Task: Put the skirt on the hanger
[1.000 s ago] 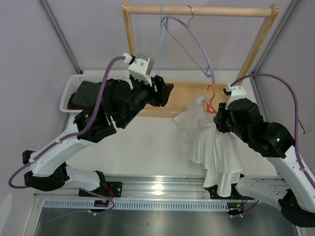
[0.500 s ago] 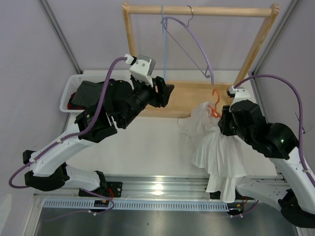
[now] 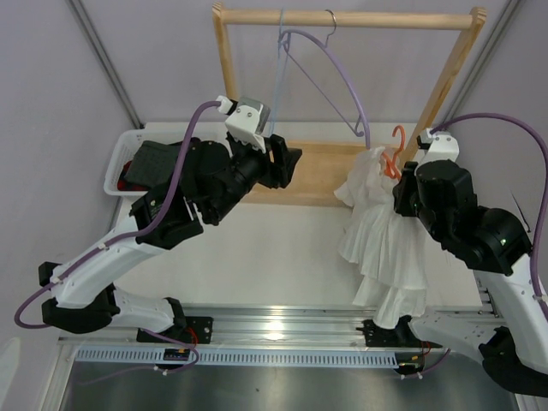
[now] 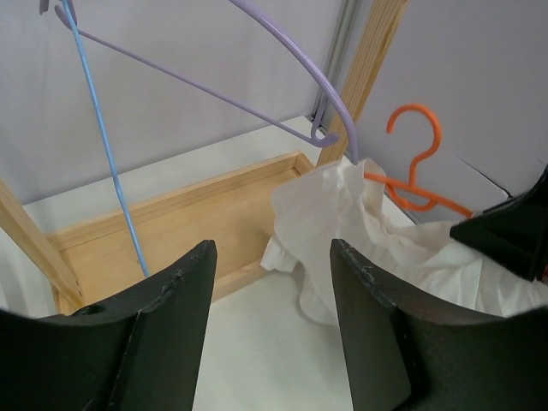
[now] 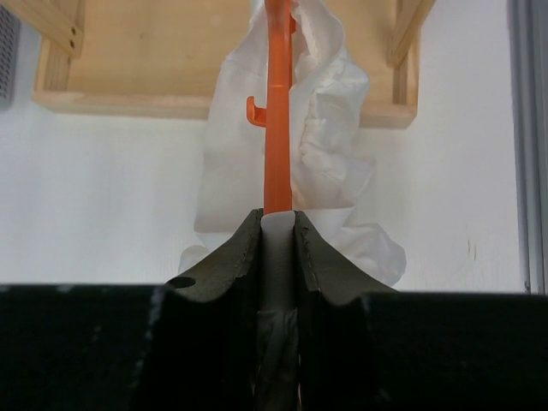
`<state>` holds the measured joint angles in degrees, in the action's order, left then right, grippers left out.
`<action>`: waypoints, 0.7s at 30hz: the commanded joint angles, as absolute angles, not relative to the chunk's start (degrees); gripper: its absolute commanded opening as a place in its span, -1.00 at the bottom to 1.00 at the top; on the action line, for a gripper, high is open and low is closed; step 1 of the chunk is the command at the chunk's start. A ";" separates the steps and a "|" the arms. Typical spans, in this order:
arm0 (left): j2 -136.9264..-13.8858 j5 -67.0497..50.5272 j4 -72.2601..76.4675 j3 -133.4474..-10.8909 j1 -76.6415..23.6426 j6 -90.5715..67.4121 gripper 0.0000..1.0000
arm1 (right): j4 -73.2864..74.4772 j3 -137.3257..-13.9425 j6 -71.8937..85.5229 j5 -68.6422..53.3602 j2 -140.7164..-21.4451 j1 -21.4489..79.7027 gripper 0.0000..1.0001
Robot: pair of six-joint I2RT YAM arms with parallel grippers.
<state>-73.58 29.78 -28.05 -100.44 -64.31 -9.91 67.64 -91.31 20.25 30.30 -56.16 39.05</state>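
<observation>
The white ruffled skirt point(image 3: 385, 248) hangs from the orange hanger point(image 3: 394, 156), whose hook sticks up beside the rack's right post. My right gripper point(image 3: 402, 190) is shut on the hanger and the skirt fabric and holds them above the table. In the right wrist view the jaws point(image 5: 277, 224) clamp white fabric, with the orange hanger point(image 5: 276, 128) running up from them and the skirt point(image 5: 330, 145) bunched around it. My left gripper point(image 3: 289, 163) is open and empty over the wooden base. In its view point(image 4: 274, 257) the skirt point(image 4: 342, 214) and hanger point(image 4: 415, 163) lie ahead to the right.
A wooden rack point(image 3: 342, 17) stands at the back on a wooden base point(image 3: 321, 171). A lilac hanger point(image 3: 338, 73) and a pale blue wire hanger point(image 3: 280, 77) hang on its bar. A white basket point(image 3: 120, 158) at the left holds a dark grey garment point(image 3: 154, 163) and red cloth.
My right gripper has carried the hanger and skirt up and to the right, toward the rack's right post. The left arm has not moved.
</observation>
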 commanded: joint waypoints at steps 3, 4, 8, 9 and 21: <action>-70.67 29.53 -27.69 -99.40 -63.98 -9.32 0.21 | 49.41 -95.97 9.60 30.24 -57.39 34.37 -1.00; -70.49 29.44 -27.77 -99.14 -63.98 -9.40 0.21 | 46.26 -96.15 8.45 29.80 -57.65 33.41 -1.00; -69.08 28.66 -27.51 -97.65 -63.98 -9.75 0.21 | 39.56 -97.73 5.10 21.38 -59.59 24.98 -1.00; -68.82 28.39 -27.51 -97.30 -63.98 -9.93 0.21 | 38.51 -98.08 5.01 17.88 -59.94 21.31 -1.00; -64.60 27.25 -27.95 -93.78 -63.98 -9.49 0.20 | 25.41 -103.36 4.66 -2.98 -65.74 2.38 -1.00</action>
<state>-66.35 28.16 -28.56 -94.19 -64.29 -10.00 35.90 -100.03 5.45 4.43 -65.08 4.99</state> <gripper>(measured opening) 0.603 0.217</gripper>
